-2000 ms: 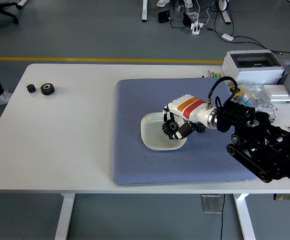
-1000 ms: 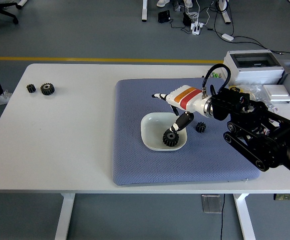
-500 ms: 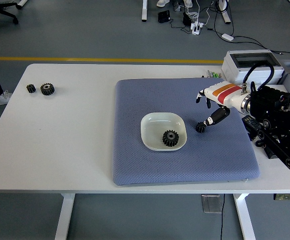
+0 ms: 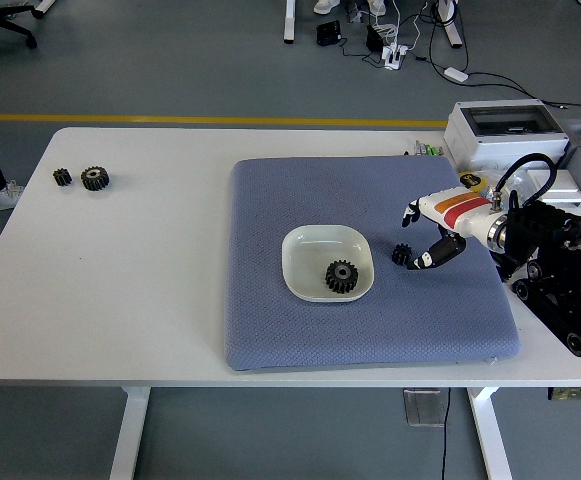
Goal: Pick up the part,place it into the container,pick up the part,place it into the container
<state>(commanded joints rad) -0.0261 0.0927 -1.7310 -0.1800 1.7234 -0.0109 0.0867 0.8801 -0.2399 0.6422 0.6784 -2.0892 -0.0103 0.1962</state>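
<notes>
So there's a blue-grey woven mat (image 4: 370, 310) on the right half of the white table (image 4: 120, 280). A shallow white square bowl (image 4: 305, 262) sits mid-mat with a black toothed gear (image 4: 342, 277) in it. Just right of the bowl lies a small black gear (image 4: 402, 254), right beside the robot's right hand (image 4: 436, 232). Two more black gears (image 4: 82, 178) sit far left on the bare table. A white plastic box (image 4: 505, 130) sits behind the mat's right corner.

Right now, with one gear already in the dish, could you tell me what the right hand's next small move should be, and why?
Probably close the right hand on the small gear. That gear lies on the blue mat just right of the white dish, outside it, and the open fingers sit right beside it. The larger gear is already in the dish, so this one likely goes next.
</notes>
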